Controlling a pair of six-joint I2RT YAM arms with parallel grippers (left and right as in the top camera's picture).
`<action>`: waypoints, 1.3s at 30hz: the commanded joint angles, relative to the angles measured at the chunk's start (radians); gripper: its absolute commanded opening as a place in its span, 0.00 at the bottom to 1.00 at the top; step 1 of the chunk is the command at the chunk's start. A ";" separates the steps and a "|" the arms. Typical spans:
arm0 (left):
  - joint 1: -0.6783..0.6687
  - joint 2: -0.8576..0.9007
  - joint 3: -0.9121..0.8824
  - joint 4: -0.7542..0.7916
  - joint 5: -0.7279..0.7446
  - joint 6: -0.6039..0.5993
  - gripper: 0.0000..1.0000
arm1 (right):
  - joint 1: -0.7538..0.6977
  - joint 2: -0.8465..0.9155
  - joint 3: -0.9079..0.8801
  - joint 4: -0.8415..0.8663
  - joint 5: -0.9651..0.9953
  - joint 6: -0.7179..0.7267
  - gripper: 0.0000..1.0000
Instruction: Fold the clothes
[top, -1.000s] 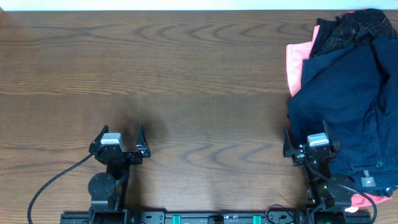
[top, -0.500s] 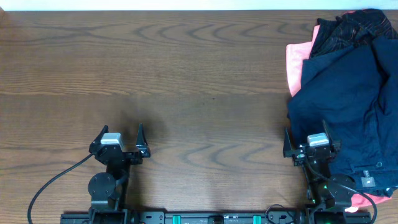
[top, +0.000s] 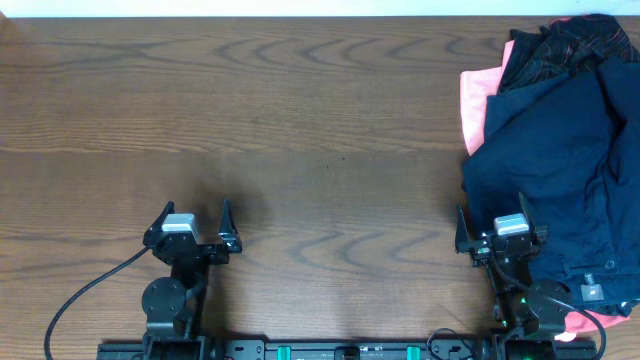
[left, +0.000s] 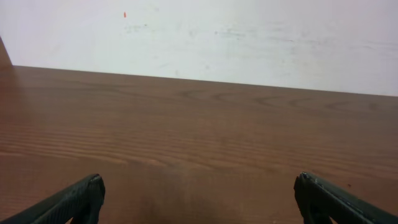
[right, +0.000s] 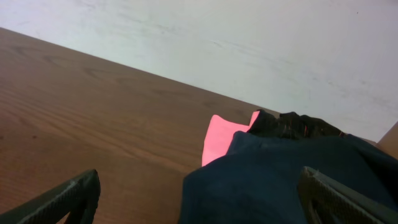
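A heap of clothes lies at the table's right side: a dark navy garment (top: 560, 160) on top, a pink garment (top: 476, 100) under it, and a dark patterned garment (top: 555, 45) at the back. My right gripper (top: 500, 222) is open and empty, parked near the front edge with the navy garment's edge (right: 280, 180) below its fingers. The pink garment (right: 221, 140) shows in the right wrist view too. My left gripper (top: 192, 222) is open and empty over bare wood at the front left, far from the clothes.
The brown wooden table (top: 300, 130) spreads across the view. A white wall (left: 249, 37) stands behind its far edge. A black cable runs from the left gripper.
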 joint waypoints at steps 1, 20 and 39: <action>0.005 -0.007 -0.013 -0.040 0.003 0.017 0.98 | 0.005 -0.005 -0.002 -0.003 0.003 -0.008 0.99; 0.005 0.056 0.100 -0.050 0.037 -0.074 0.98 | 0.005 0.060 0.093 0.007 0.097 0.177 0.99; 0.005 0.812 0.799 -0.609 0.052 -0.073 0.98 | 0.005 1.128 0.867 -0.457 0.129 0.204 0.99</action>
